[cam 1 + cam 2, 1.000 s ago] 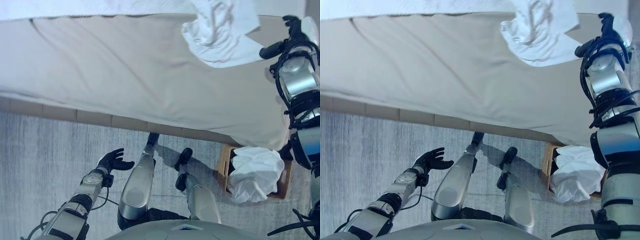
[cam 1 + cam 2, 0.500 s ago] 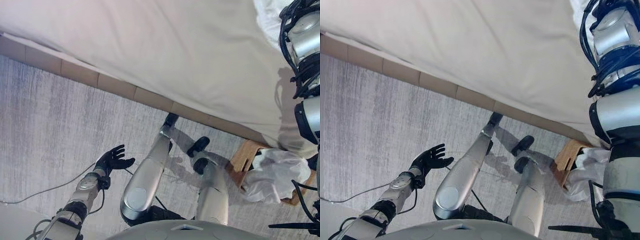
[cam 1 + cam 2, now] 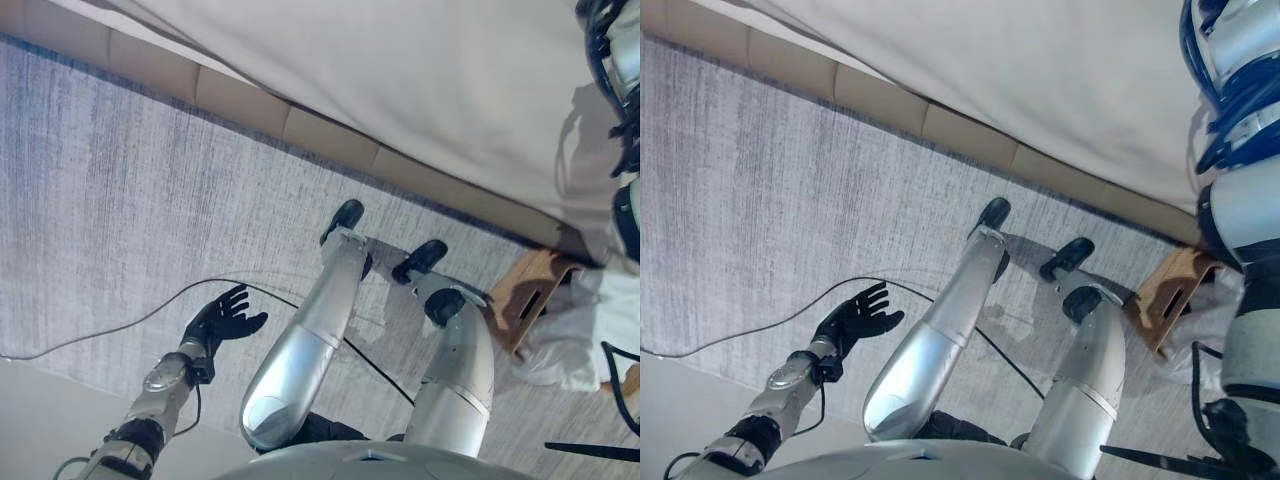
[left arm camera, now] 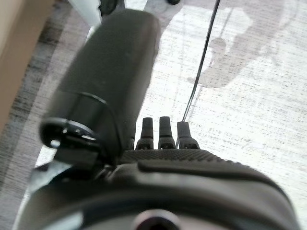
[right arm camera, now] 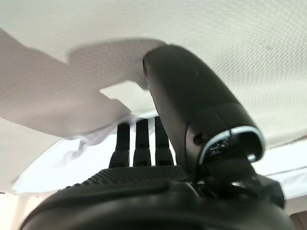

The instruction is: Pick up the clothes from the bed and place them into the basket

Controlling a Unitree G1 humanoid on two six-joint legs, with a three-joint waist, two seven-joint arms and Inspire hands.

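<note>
My left hand (image 3: 225, 318) hangs open and empty over the grey carpet, low at my left; its wrist view shows straight fingers (image 4: 163, 133) above the floor. My right arm rises along the right edge towards the bed (image 3: 400, 70). In the right wrist view my right hand (image 5: 144, 184) has straight fingers (image 5: 143, 139) over the beige sheet, their tips at a white cloth (image 5: 88, 140); I cannot tell if they touch it. The wooden basket (image 3: 532, 292) stands on the floor at the right by the bed, with white clothes (image 3: 580, 340) in it.
The bed's tan base (image 3: 250, 105) runs slantwise across the top of the eye views. Grey carpet (image 3: 120, 200) lies before it. A pale strip of floor (image 3: 40, 410) shows at the lower left.
The whole picture has shifted: the camera now looks lower at the floor, so the white garment on the bed has left the top of the view. The left hand has kept its pose.
</note>
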